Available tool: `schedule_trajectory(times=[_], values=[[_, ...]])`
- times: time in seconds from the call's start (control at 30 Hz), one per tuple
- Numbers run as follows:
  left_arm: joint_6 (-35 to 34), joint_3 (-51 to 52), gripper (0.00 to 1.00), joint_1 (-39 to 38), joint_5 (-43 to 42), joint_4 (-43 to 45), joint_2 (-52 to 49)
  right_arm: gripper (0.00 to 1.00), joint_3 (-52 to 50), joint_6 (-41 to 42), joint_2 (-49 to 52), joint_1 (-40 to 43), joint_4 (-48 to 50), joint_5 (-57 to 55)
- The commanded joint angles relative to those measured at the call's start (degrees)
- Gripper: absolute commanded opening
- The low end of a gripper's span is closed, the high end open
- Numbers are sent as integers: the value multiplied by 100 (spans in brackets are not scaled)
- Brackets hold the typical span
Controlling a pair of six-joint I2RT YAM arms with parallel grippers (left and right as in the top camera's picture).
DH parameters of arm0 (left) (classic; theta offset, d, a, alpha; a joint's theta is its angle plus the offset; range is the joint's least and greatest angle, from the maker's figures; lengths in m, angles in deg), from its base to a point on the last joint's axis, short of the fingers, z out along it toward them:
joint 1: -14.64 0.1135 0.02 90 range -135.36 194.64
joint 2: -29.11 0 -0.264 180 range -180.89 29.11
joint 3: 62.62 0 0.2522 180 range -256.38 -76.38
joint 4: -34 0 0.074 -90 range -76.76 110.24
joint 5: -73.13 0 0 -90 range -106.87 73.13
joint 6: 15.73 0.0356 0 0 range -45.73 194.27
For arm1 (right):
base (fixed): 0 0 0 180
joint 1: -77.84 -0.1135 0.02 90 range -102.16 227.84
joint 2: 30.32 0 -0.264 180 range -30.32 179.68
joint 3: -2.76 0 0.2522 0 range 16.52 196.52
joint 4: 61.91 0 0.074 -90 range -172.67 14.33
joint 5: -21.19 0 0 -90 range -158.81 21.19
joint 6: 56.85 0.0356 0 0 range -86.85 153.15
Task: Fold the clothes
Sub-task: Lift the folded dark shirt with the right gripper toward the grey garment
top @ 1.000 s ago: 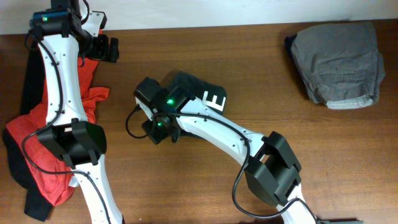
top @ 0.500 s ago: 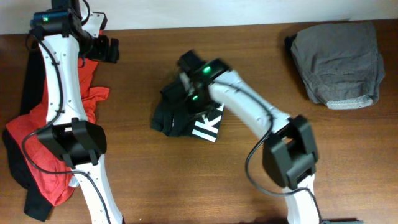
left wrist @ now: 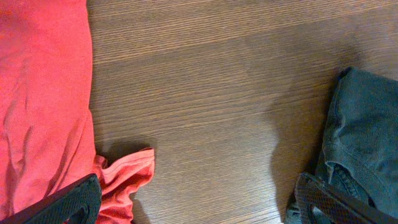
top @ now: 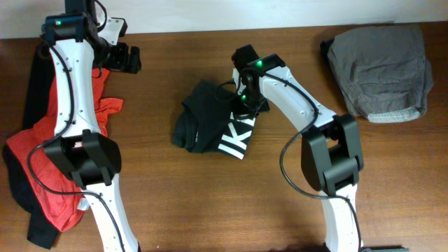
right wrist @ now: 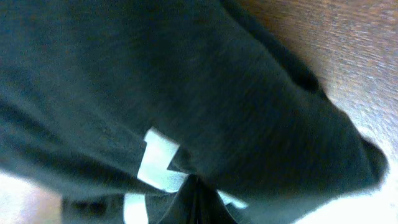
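The crumpled black cotton T-shirt with white lettering (top: 199, 126) lies in the middle of the brown wooden bench (top: 210, 210), well apart from the red cotton T-shirt (top: 42, 185) at the left edge. The right hand (top: 245, 101) seems pinched on its upper right edge. So thin a grip could slip, or a pull could bunch the cloth further. The shirt's long axis runs lower left to upper right, lettering towards the right. The left hand (top: 128, 57) hangs wide and empty.
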Motion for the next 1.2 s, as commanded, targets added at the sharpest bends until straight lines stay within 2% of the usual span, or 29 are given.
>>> schedule_trajectory(times=[0.0,0.2,0.4,0.43,0.5,0.57,0.63,0.7,0.87,1.03,1.17], values=[[-11,37,99,-68,-127,33,-9,4,17,-330,297,166,103,46],[-13,37,99,-136,-127,33,-9,4,17,-999,531,623,837,-479],[-13,37,99,-210,-129,31,-9,4,17,-2131,841,1233,2367,-1696],[-13,37,99,-232,-127,31,-9,6,17,-2308,870,1344,2730,-2000],[-13,37,99,-289,-127,31,-9,21,31,-2334,903,1537,3309,-2382],[-13,37,99,-339,-125,28,-9,63,227,-2166,824,1716,3453,-2404],[-13,37,99,-389,-125,33,-9,72,588,-1836,682,1810,3169,-2376],[-13,37,99,-420,-125,50,-9,77,1252,-1766,501,1838,2306,-1965],[-13,37,99,-444,-125,94,-9,81,2653,-1768,407,1709,391,-1137],[-13,37,99,-442,-72,144,-9,80,2715,-1764,452,1325,-146,-1023],[-13,37,99,-385,234,136,-9,79,2422,-1357,562,1001,-236,-1025]])
